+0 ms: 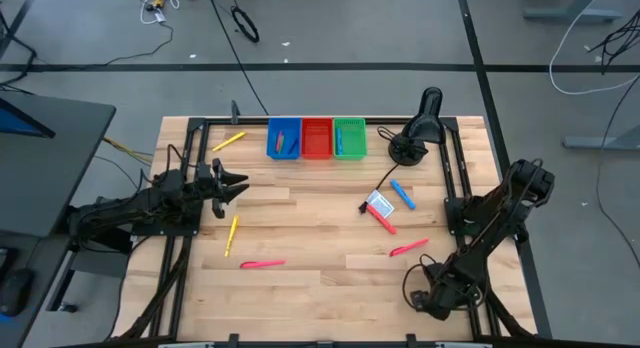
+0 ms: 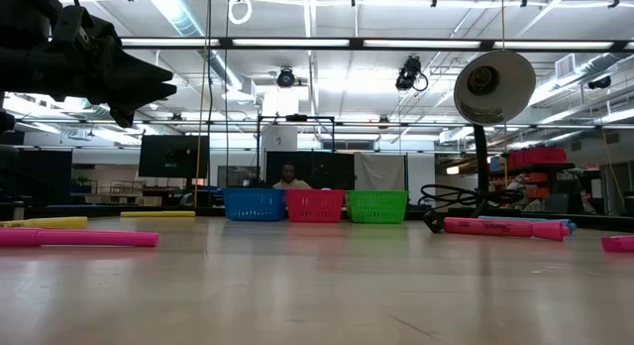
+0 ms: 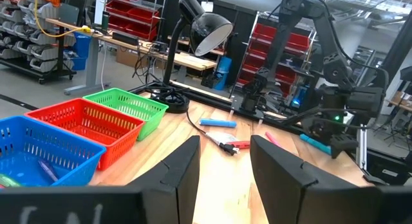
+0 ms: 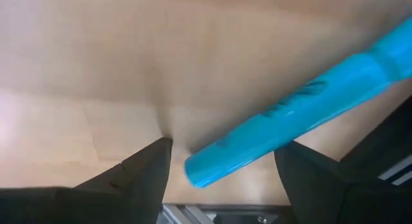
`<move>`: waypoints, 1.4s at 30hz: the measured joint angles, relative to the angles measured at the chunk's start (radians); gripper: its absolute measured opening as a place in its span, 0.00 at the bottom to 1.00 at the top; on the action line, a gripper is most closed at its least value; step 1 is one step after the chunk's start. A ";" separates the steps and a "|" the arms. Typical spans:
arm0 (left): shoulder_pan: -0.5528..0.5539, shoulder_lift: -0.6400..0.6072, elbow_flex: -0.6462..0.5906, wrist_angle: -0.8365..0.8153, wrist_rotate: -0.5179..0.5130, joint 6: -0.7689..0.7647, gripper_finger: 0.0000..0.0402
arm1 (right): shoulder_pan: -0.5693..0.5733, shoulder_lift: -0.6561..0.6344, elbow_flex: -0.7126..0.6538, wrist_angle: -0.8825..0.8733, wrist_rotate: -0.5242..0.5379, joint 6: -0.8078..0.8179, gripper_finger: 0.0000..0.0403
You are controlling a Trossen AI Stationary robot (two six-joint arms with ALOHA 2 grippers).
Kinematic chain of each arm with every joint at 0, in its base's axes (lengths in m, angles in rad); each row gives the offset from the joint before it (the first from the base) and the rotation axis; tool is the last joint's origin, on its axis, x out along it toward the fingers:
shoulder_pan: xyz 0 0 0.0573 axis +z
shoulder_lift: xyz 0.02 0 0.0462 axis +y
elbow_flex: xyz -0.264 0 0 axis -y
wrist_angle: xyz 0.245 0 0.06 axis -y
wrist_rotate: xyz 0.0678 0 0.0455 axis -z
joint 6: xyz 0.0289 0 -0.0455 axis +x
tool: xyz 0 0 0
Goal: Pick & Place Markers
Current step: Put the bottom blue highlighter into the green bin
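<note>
Wooden slats make the table top [image 1: 320, 228], and thin plastic markers lie scattered on it: two yellow ones [image 1: 228, 141] at the left, a pink one [image 1: 262, 263] near the front, and red [image 1: 381, 219] and blue [image 1: 402, 195] ones beside a small white-and-blue card [image 1: 378, 202]. The left gripper [image 1: 236, 186] hangs above the table's left side, its fingers [image 3: 183, 169] apart and holding nothing. The right gripper [image 4: 222, 169] is low at the front right corner, its fingers wide apart around a light blue marker [image 4: 302, 108] lying on the wood. Blue [image 1: 283, 138], red [image 1: 316, 138] and green [image 1: 349, 137] plastic baskets stand at the far edge.
</note>
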 joint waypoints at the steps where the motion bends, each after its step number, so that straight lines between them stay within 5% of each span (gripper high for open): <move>1: 0.000 0.000 0.000 0.000 0.000 0.000 0.35 | -0.007 -0.009 -0.001 -0.018 0.003 0.001 0.69; 20: 0.000 0.000 0.000 0.000 0.000 0.000 0.35 | -0.162 -0.041 0.002 -0.004 0.033 0.015 0.69; 42: 0.000 0.000 0.000 0.000 0.000 0.000 0.35 | -0.171 -0.042 0.004 -0.101 0.033 0.019 0.69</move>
